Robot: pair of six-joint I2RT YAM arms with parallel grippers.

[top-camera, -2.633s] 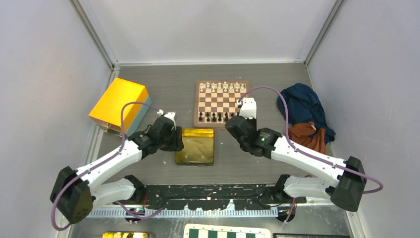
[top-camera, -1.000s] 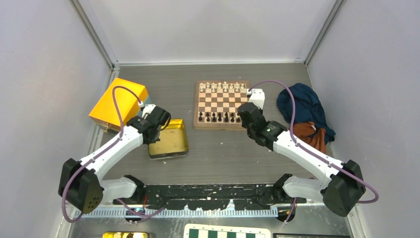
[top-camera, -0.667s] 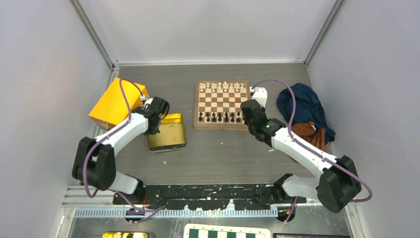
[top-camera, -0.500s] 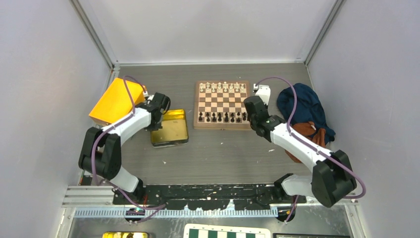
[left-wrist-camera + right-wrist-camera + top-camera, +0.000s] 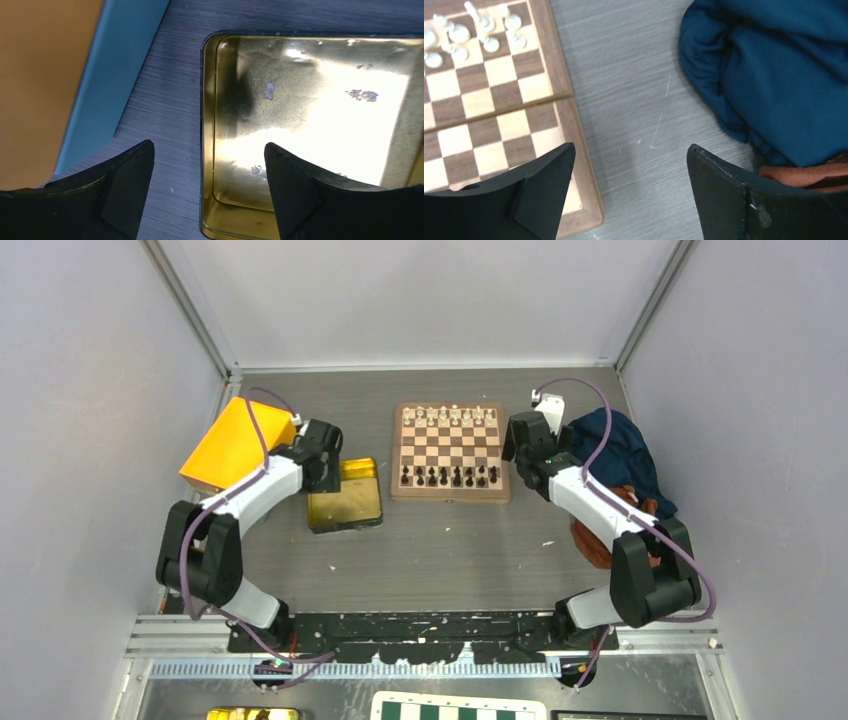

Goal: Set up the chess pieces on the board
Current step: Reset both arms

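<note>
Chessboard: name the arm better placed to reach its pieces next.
Right, probably: the right tool, open, hangs beside the board; the left tool sits over the gold tin, farther off.

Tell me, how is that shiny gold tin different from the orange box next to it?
The gold tin is shallow, open on top and mirror-shiny; the orange box is deeper, closed and matte. The tin is gold inside and black outside, while the box has an orange top and a pale blue side. The box is clearly the larger of the two. Both are rectangular and lie left of the board.
</note>
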